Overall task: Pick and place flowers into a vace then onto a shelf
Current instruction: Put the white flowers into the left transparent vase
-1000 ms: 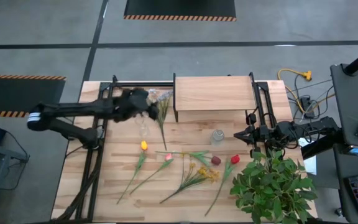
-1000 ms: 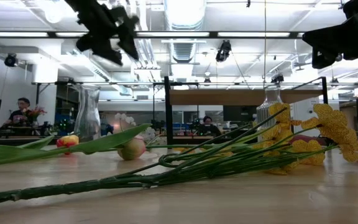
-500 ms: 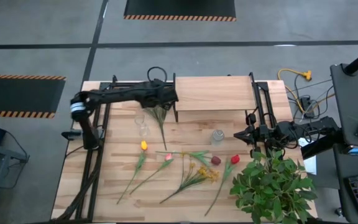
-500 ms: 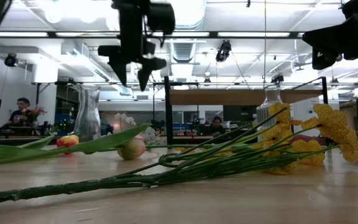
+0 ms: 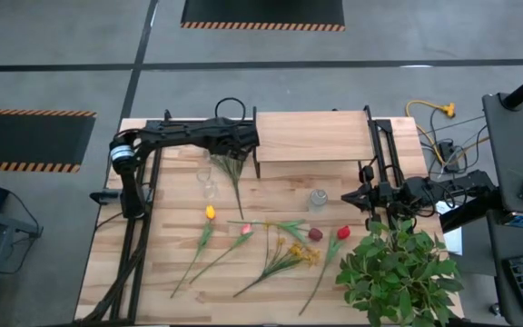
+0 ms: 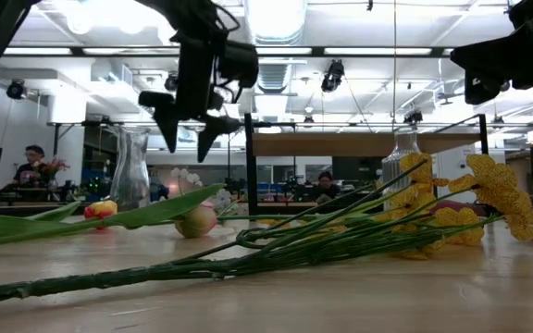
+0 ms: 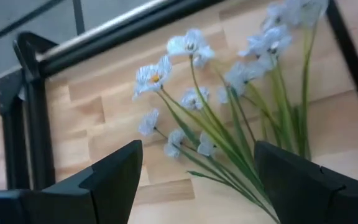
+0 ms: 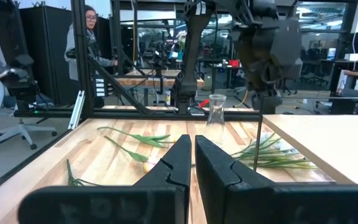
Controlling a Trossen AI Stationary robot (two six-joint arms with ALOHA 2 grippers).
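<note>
My left gripper (image 5: 240, 143) (image 7: 197, 155) is open and hovers over the heads of the pale blue-white sprig (image 5: 236, 173) (image 7: 229, 118), which lies flat beside the shelf's left leg. In the low view the left gripper (image 6: 185, 143) points down, above the table. The shelf (image 5: 311, 136) stands at the far edge. Yellow (image 5: 210, 213), pink (image 5: 245, 230), dark red (image 5: 315, 234) and red (image 5: 342, 232) tulips and yellow blossoms (image 5: 300, 254) lie flat on the near half. Two clear glass vases (image 5: 207, 182) (image 5: 318, 200) stand upright. My right gripper (image 5: 364, 195) (image 8: 192, 149) is shut and waits at the right.
A bushy green plant (image 5: 398, 272) fills the near right corner, below the right arm. Black frame rails (image 5: 148, 182) run along the table's left side and far edge. Bare tabletop (image 5: 152, 263) lies at the near left. A person (image 8: 89, 37) stands beyond the table.
My left gripper has swung from over the table's left part toward the right and far edge, to the shelf's left leg. It has turned about, then come down toward the pale sprig. No flower has moved.
</note>
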